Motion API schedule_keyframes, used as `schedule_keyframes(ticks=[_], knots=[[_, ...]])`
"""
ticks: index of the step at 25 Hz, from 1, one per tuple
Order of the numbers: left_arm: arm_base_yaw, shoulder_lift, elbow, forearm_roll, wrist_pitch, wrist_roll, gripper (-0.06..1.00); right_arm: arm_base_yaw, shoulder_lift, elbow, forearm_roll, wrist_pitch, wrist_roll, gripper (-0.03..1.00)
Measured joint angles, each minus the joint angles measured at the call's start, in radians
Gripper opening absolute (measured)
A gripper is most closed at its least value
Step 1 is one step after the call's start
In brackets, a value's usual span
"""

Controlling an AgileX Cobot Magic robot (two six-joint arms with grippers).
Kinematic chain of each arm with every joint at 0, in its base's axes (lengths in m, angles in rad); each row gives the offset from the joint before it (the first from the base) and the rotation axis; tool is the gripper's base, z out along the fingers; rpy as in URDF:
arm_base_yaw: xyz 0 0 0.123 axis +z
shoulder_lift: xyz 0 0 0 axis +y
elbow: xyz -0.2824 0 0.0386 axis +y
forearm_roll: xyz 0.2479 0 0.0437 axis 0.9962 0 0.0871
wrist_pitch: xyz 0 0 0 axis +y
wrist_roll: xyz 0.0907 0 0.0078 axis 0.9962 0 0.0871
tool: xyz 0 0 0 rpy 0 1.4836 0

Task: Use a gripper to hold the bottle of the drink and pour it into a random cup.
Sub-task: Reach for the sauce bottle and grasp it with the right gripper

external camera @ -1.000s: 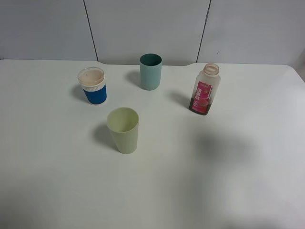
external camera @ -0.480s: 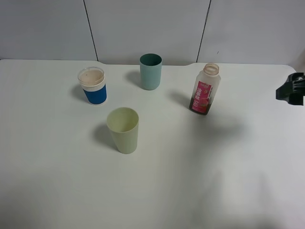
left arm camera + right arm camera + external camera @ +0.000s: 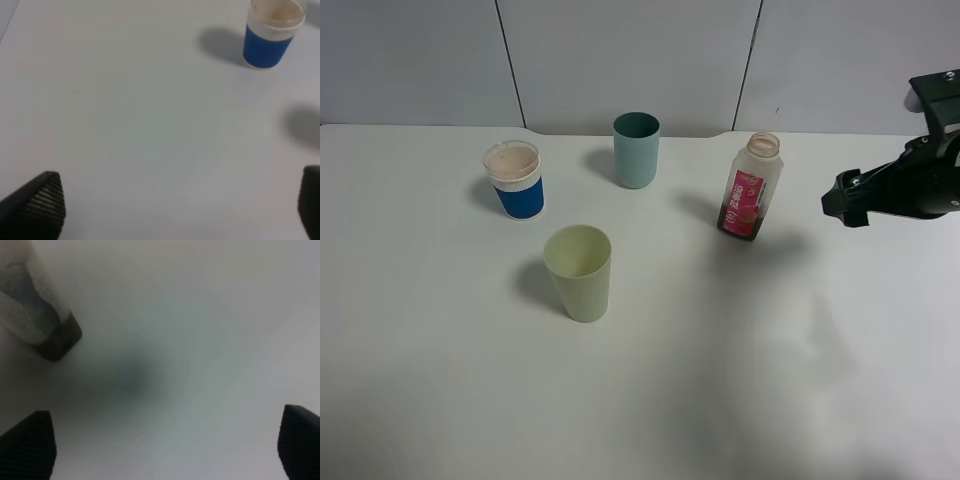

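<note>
Since half a second ago your black two-fingered right gripper (image 3: 844, 205) has come much further into the high view. Then only its tip showed at the right edge; now the claw and a part of the thick black arm hang above the white table (image 3: 720, 400), to the right of the bottle. One second ago it was not in that view at all. The bottle and the three cups stand where they stood before.

In the right wrist view you see the right gripper (image 3: 164, 447) with its two fingers spread wide, and only the table surface shows between them. The claw points toward the small translucent plastic bottle with pink-red label and dark brown liquid (image 3: 751, 190), but it is apart from it, not touching. In the right wrist view the bottle (image 3: 32, 310) is only a blurred shape beyond one fingertip.

The bottle stands upright on the right part of the table, its wide neck open. Well apart from it, toward the front and left, stands the pale yellow-green tapered plastic tumbler (image 3: 579, 272), upright. Behind this one is the teal-green tumbler (image 3: 636, 150), and to the left the blue cup with white rim (image 3: 516, 180).

Your left gripper (image 3: 172, 210) shows only in its own wrist view. Its fingers are also spread wide above the bare table, with the blue cup (image 3: 272, 32) well ahead of them.
</note>
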Motion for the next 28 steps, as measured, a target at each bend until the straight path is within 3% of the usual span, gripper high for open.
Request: schedule_keyframes(ticks=[13, 16, 24, 28], knots=[[0.000, 0.000, 0.000, 0.000, 0.000, 0.000, 0.93, 0.034, 0.196, 0.000, -0.055, -0.255, -0.039, 0.87], [0.000, 0.000, 0.000, 0.000, 0.000, 0.000, 0.93, 0.034, 0.245, 0.000, -0.148, -0.313, 0.015, 0.87], [0.000, 0.000, 0.000, 0.000, 0.000, 0.000, 0.93, 0.034, 0.376, -0.002, -0.526, -0.523, 0.251, 0.87], [0.000, 0.000, 0.000, 0.000, 0.000, 0.000, 0.93, 0.021, 0.431, -0.002, -0.587, -0.635, 0.269, 0.87]])
